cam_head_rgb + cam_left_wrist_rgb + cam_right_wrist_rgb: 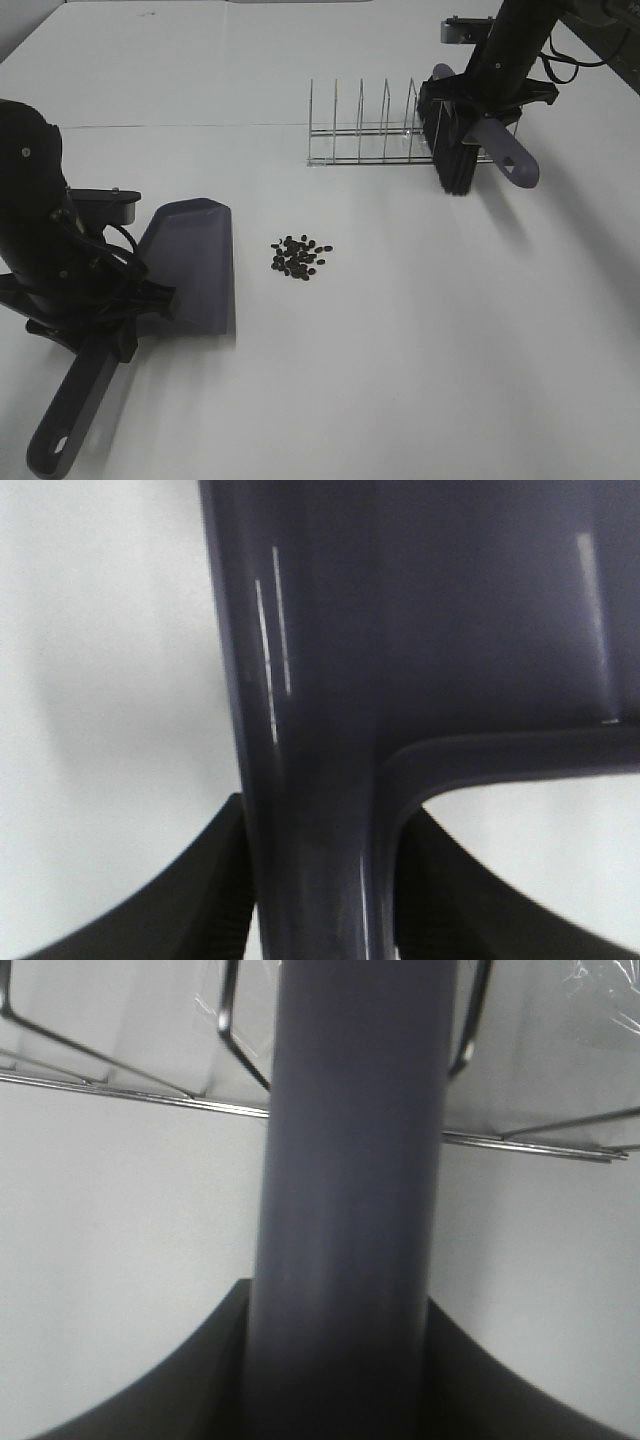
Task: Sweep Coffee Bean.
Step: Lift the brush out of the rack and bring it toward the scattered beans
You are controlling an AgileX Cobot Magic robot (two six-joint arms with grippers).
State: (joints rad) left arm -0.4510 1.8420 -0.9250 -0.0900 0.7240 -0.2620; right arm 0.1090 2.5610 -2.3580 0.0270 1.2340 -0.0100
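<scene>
A small pile of dark coffee beans (pixel 300 256) lies on the white table near the middle. My left gripper (pixel 120 315) is shut on the handle of the grey-purple dustpan (pixel 190 262), whose blade rests on the table just left of the beans; the handle fills the left wrist view (pixel 320 810). My right gripper (pixel 480 100) is shut on the grey-purple handle of the brush (pixel 455 150), whose black bristles hang at the right end of the wire rack; the handle fills the right wrist view (pixel 350 1210).
A wire rack (pixel 375 130) stands behind the beans, its wires also in the right wrist view (pixel 130 1095). The white table (pixel 400 360) spreads all around.
</scene>
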